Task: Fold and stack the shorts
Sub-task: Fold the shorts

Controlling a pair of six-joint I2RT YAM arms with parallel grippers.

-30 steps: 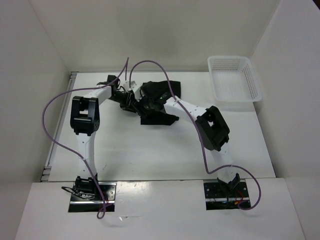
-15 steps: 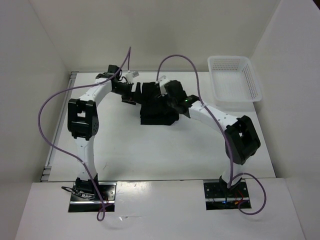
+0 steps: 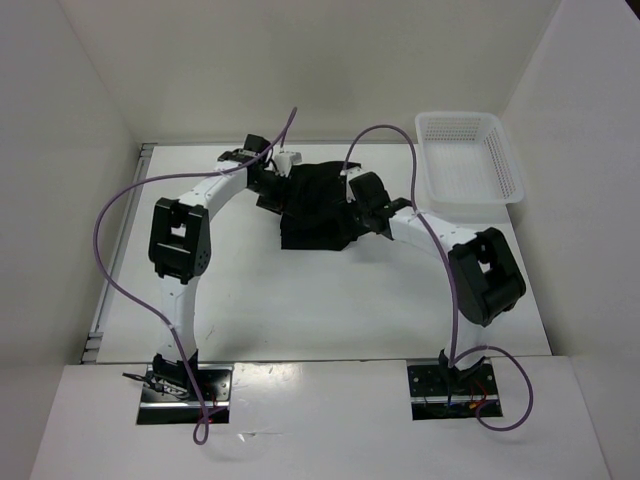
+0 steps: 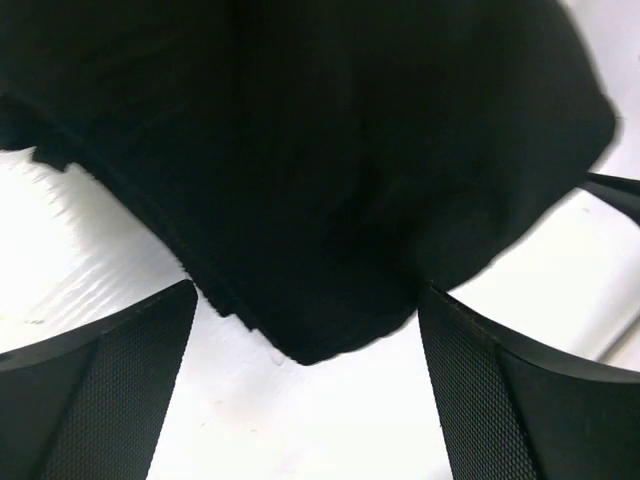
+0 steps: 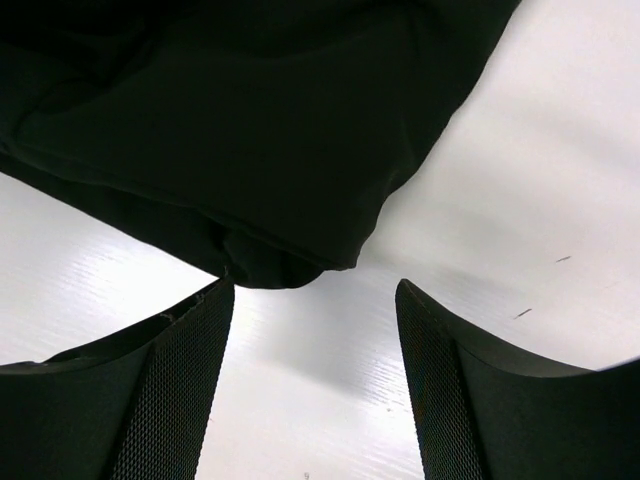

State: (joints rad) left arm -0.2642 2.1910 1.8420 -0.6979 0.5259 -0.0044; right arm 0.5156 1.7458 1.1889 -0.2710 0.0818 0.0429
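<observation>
Black shorts (image 3: 315, 215) overflow both wrist views, their far edges cut off

A rectangular white plastic mesh basket (image 3: 470, 198) stood upright at the far right corner of the flat white worktop (image 3: 300, 300), right against the back and side walls. Plain white walls (image 3: 330, 70) enclosed the worktop on its left, far and right sides.

**Black shorts (image 3: 315, 205) lie bundled on my table (image 3: 300, 300)**

They are plain black soft cloth, gathered into a thick, layered heap toward the far side, near the middle. Up close I see rounded, folded edges lying on the white surface.
</observation>
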